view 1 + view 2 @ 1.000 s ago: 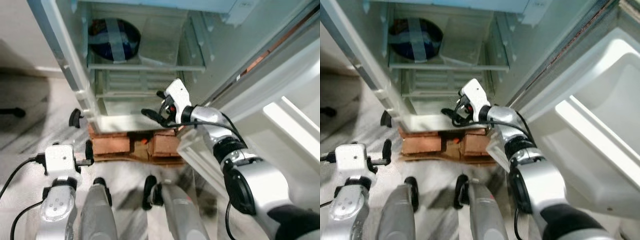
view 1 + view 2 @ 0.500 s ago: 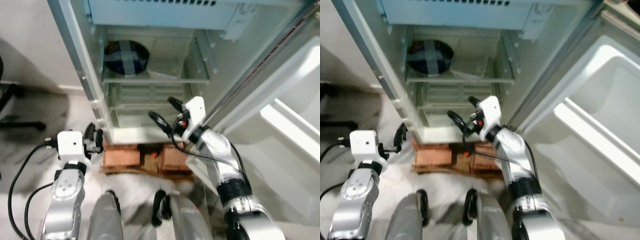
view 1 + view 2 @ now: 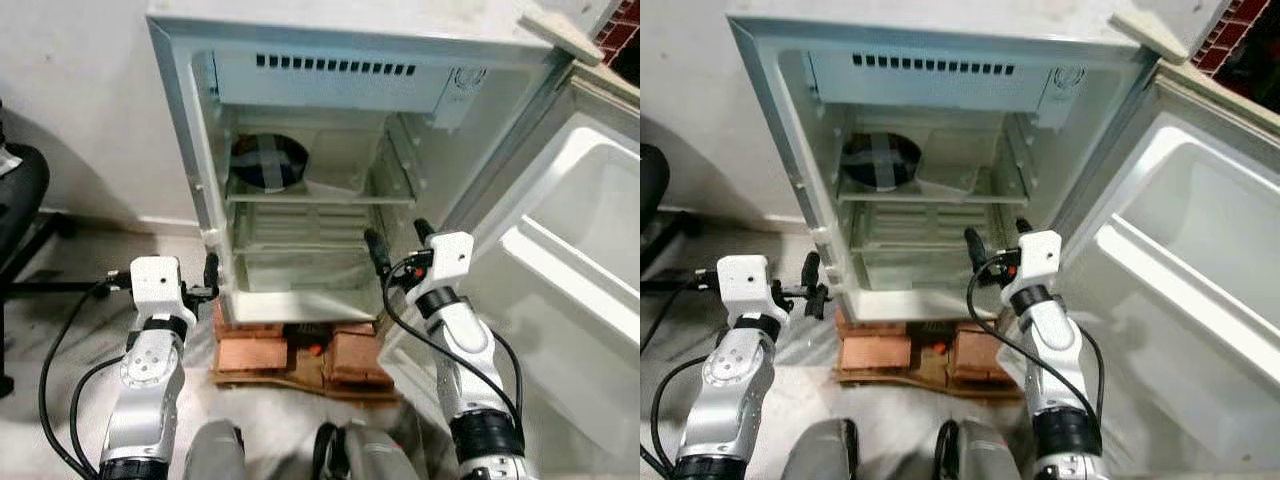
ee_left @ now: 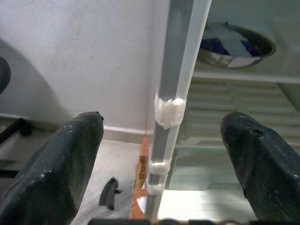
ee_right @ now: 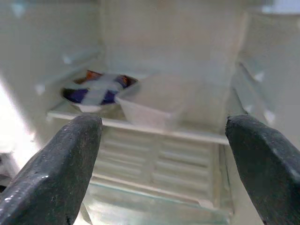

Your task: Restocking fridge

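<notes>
Nearest us, our left gripper (image 3: 209, 277) hangs with its fingers spread, empty, just outside the left wall of the small white open fridge (image 3: 190, 150). Our right gripper (image 3: 398, 247), fingers also spread and empty, sits at the fridge's open front on the right. The fridge stands on red bricks (image 3: 252, 351). Deeper in, on the upper shelf, we see a round metal bowl holding dark-blue and pale packets (image 3: 268, 162) just beside a clear plastic tray (image 3: 335, 175). The white door (image 3: 590, 240) stands swung open on our right.
</notes>
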